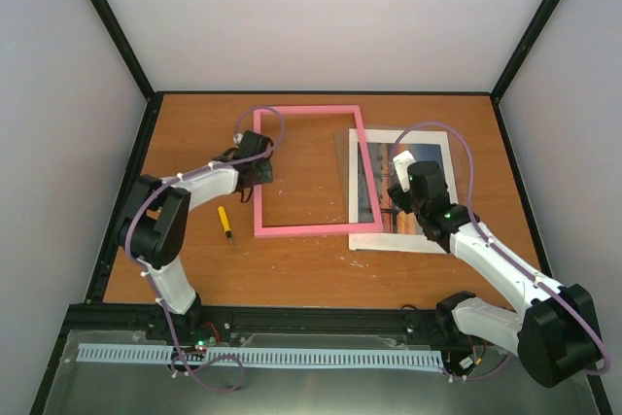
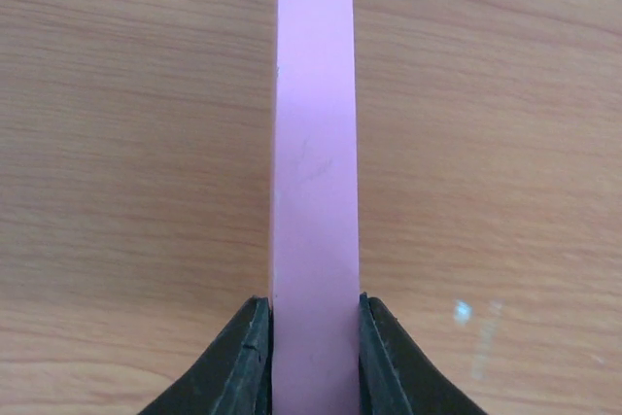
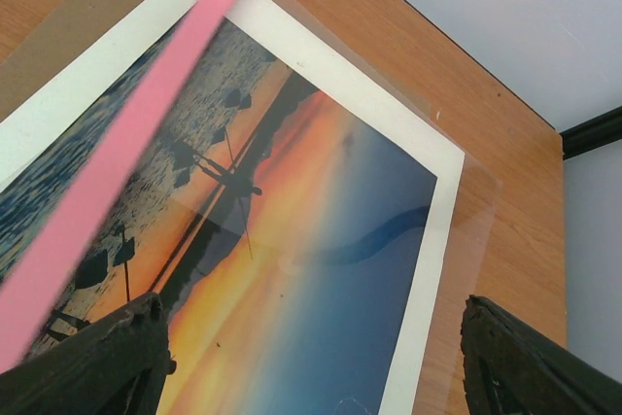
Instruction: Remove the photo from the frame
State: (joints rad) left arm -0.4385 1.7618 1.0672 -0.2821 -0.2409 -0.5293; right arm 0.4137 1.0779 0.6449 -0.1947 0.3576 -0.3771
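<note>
- Left arm stretches forward; left hand (image 1: 255, 170) pinches the pink frame (image 1: 306, 110) by its left rail.
- Right arm bends inward; right hand (image 1: 400, 170) hangs spread above the sunset photo (image 3: 321, 191).
- The sunset photo lies toward the bench's (image 1: 194, 269) right edge, under the frame's right rail.

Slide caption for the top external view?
Left gripper clamps the pink frame by its left rail; the right rail crosses the sunset photo on the table, right gripper open above it.

Robot test cell, lab-type setup. Wooden tabletop (image 1: 321, 269) boxed in by plain white panels (image 1: 321, 17), with black struts (image 1: 112, 21) at the corners. Left arm (image 1: 170, 230) and right arm (image 1: 505, 269) bolted at near edge. Purple cables (image 1: 457, 143) looped along them. Slotted cable duct (image 1: 262, 357) in front.
</note>
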